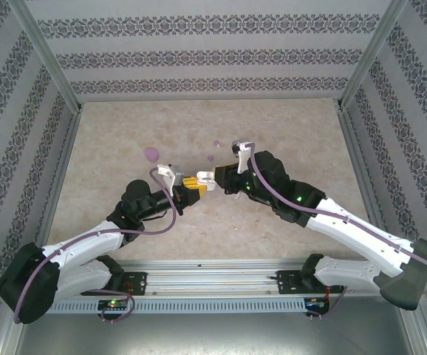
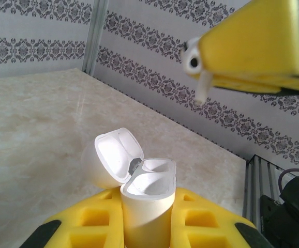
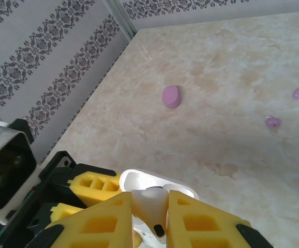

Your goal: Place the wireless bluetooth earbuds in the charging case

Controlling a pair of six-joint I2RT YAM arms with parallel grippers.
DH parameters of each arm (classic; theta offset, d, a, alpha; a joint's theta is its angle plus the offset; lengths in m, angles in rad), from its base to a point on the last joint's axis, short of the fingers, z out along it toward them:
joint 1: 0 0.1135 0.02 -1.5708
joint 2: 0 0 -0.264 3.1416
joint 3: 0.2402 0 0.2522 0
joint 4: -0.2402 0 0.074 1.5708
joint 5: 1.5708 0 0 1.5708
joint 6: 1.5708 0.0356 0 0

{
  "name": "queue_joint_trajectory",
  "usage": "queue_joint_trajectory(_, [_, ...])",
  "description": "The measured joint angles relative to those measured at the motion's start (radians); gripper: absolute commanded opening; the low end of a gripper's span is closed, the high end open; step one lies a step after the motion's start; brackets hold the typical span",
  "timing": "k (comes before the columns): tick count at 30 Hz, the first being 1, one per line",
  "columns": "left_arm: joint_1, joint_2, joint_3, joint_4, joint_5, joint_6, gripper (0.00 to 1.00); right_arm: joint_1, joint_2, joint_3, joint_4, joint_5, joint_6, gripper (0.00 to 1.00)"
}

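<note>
Far left on the marble table [image 1: 110, 148], a purple oval thing [image 1: 151, 154] lies all alone, well apart from the action. Now to the left gripper [image 1: 190, 186]: its yellow fingers [image 2: 95, 222] are clamped tight on the white case [image 2: 147, 206], held upright, lid [image 2: 116, 155] flipped back and wide open, both wells bare. And just right of it, nose to nose, the right gripper [image 1: 212, 177]: jaws pinched together on a white earbud [image 3: 152, 212], stem sticking out past the fingertips. From the left wrist that earbud hangs above and off to the side of the case mouth, clear air between them, so it's not in. From the right wrist it sits right over the open rim. Behind the pair, toward the back wall, two purple earbuds [image 3: 298, 94] [image 3: 272, 122] lie loose on the table, near each other, nothing touching them.
</note>
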Motion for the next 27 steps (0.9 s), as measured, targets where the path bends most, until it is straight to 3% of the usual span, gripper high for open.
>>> queue_joint_trajectory(27, [-0.022,-0.013,0.000,0.043,-0.063,-0.008,0.00,0.006,0.061,-0.040,0.149,-0.064,0.017,0.18])
